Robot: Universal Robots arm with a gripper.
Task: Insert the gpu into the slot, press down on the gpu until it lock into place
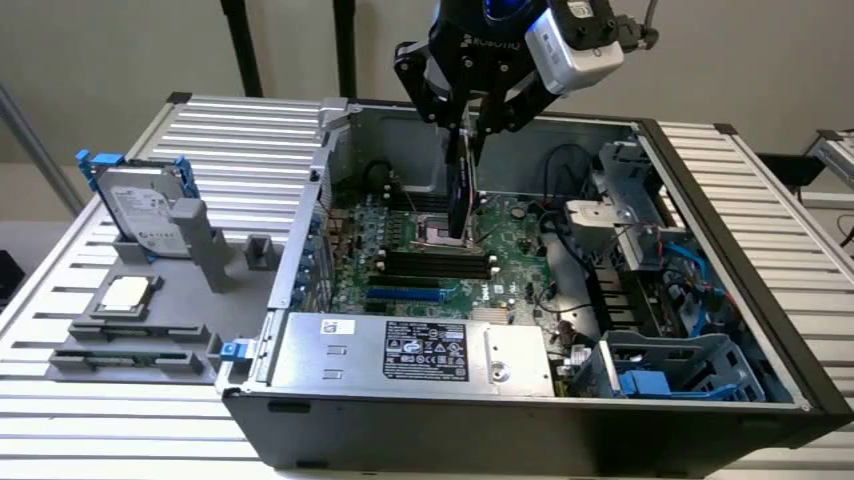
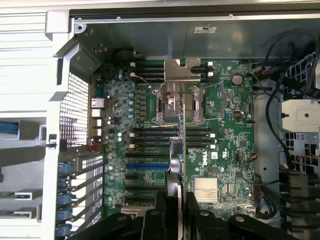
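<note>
Ribbed aluminium table (image 1: pixel 754 215) bears an open case (image 1: pixel 534 435); inside, the gripper (image 1: pixel 466 122) pinches the flat black gpu (image 1: pixel 463 195) upright.

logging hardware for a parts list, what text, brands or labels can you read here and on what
"ROBOTIQ": on the body of the gripper, exterior view.
"DELL", probably: white logo on the motherboard, beside the held card, wrist view.
Too small to read: the power supply label, the hard drive label, the case wall sticker.
</note>
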